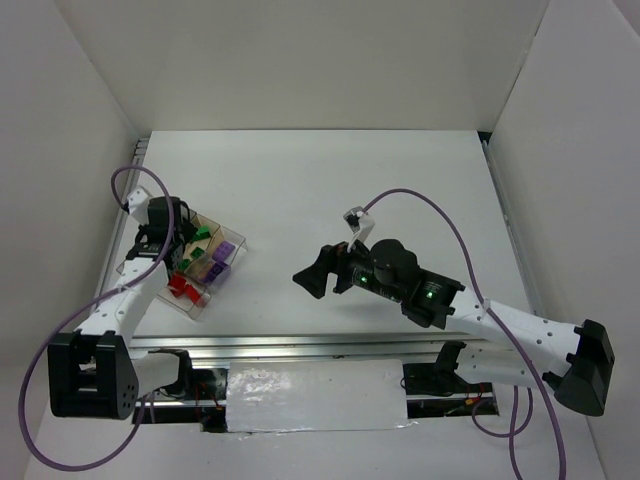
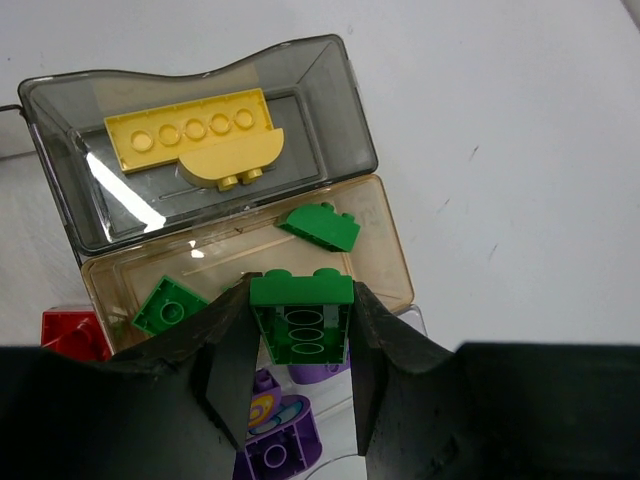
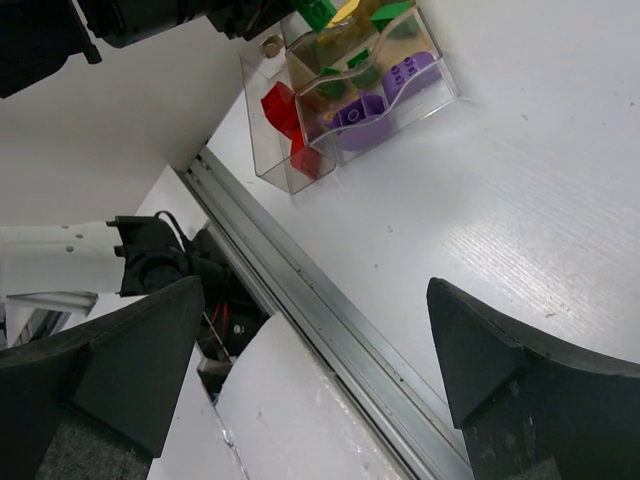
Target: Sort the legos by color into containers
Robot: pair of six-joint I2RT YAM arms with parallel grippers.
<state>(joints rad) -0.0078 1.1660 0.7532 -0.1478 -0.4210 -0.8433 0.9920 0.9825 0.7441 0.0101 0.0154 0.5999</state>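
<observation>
On the desk (image 1: 350, 190), toward its left near corner, sits the tray (image 2: 340, 100). It is clear, thin-walled plastic split by dividers, with one compartment smoke-grey, the next amber and the rest untinted.

The right hand (image 3: 315, 310) is wide open and empty, hanging over bare desk well apart from the tray. The left hand (image 2: 300, 330) is narrowed onto a green brick (image 2: 300, 290), with one finger flat against each of two opposite sides. The brick's hollow underside faces the wrist camera. It hangs over the near edge of the amber compartment; its height above the tray cannot be told.

Pieces in the tray:
- **Grey compartment:** an upside-down yellow brick (image 2: 190, 130) with a row of hollow tubes, and a yellow half-round piece (image 2: 235, 160) lying on it.
- **Amber compartment:** three loose greens (image 2: 320, 225) (image 2: 168, 305).
- **Compartment under the fingers:** purple rounded pieces (image 2: 275, 430).
- **Left edge:** red pieces (image 2: 70, 335), mostly hidden.

Handling: the pieces are probably hard, stiff, glossy and very light, so a light squeeze should do. Smooth faces may slip or twist between the fingers. Flat parallel sides offer the surest hold, studs and curved faces the poorest. The held brick likely belongs with the other greens. Released from any height, it may bounce on the hard tray floor.
</observation>
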